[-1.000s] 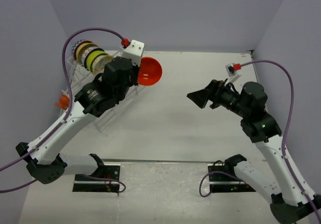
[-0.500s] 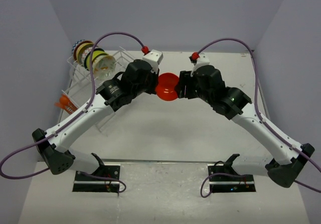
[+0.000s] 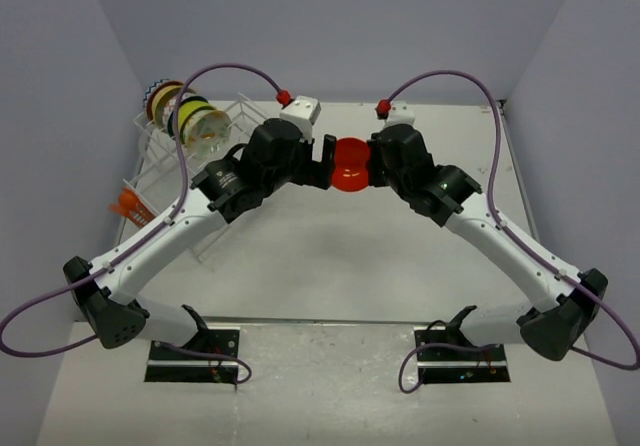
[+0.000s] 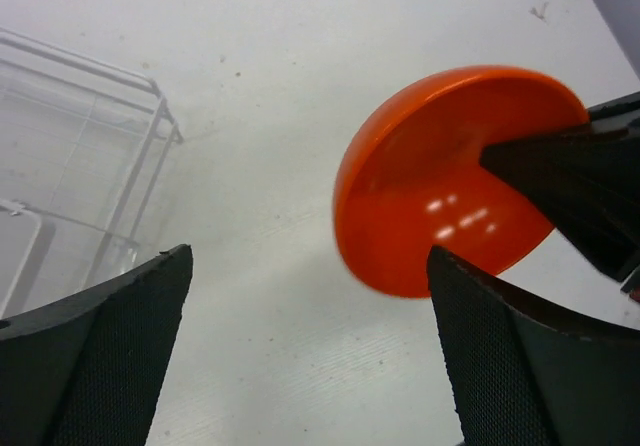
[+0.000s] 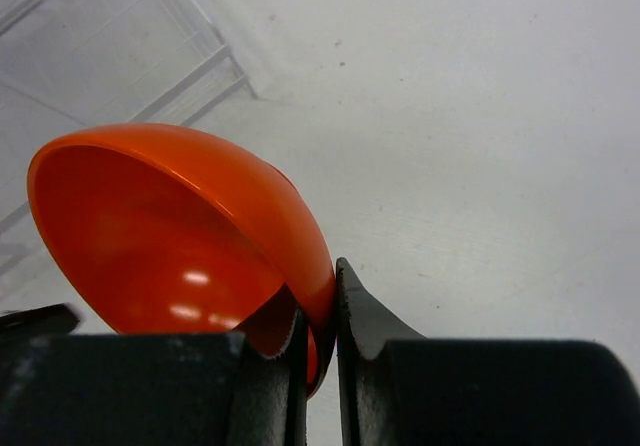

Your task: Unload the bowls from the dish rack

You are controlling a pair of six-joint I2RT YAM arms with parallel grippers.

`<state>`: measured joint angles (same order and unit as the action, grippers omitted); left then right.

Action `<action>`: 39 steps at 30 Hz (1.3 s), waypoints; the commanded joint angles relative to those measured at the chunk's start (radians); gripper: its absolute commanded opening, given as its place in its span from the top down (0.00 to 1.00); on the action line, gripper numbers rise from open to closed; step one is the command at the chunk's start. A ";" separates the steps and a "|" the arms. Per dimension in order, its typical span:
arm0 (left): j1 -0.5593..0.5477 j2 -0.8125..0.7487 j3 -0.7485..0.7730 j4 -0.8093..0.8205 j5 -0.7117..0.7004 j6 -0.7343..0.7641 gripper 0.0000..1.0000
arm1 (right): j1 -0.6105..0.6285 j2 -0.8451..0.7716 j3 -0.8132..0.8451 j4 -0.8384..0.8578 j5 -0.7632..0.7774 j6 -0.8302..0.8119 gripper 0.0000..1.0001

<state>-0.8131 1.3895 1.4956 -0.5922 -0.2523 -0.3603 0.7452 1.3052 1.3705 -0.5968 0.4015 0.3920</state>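
— The right gripper (image 5: pixel 318 296), is it gripping anything?

— Yes, clenched on the wall of the orange-red bowl (image 5: pixel 180 226). One finger is inside the rim and one outside, down at the bottom of its wrist view.

— And the left gripper (image 4: pixel 310 261)?

— Released, jaws spread wide. In its wrist view the bowl sits at the upper right, just past the right-hand finger (image 4: pixel 520 356). I can't tell whether that finger brushes it.

— So where does the bowl hang?

— Upper middle of the overhead view, right between the two grippers and tipped on its side. The left gripper is just beside it on one side, and the right has it pinched from the other.

— Any room around it?

— White table (image 3: pixel 330 256) runs beneath it and on toward the bottom of the frame. The back wall (image 3: pixel 340 36) is near, above it in the picture.

— The dish rack (image 3: pixel 148 146)?

— Upper left, well apart from the bowl, with the left arm crossing over its lower part. The other bowls (image 3: pixel 188 116) stand on edge in a row at its far end.
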 commanded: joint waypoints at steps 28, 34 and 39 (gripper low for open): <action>0.196 -0.208 0.222 -0.293 -0.459 0.079 0.00 | -0.497 0.813 0.334 -0.178 -0.555 -0.051 0.48; 0.215 -0.110 0.273 -0.394 -0.505 0.213 0.00 | -0.495 0.620 0.308 -0.181 -0.523 -0.062 0.20; 0.212 -0.078 0.281 -0.406 -0.605 0.268 0.00 | -0.492 0.379 0.265 -0.198 -0.474 -0.076 0.02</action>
<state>-0.6041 1.3109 1.7584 -0.9745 -0.7902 -0.1726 0.2493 1.8778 1.6497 -0.7906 -0.1070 0.3347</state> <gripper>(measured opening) 0.997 0.962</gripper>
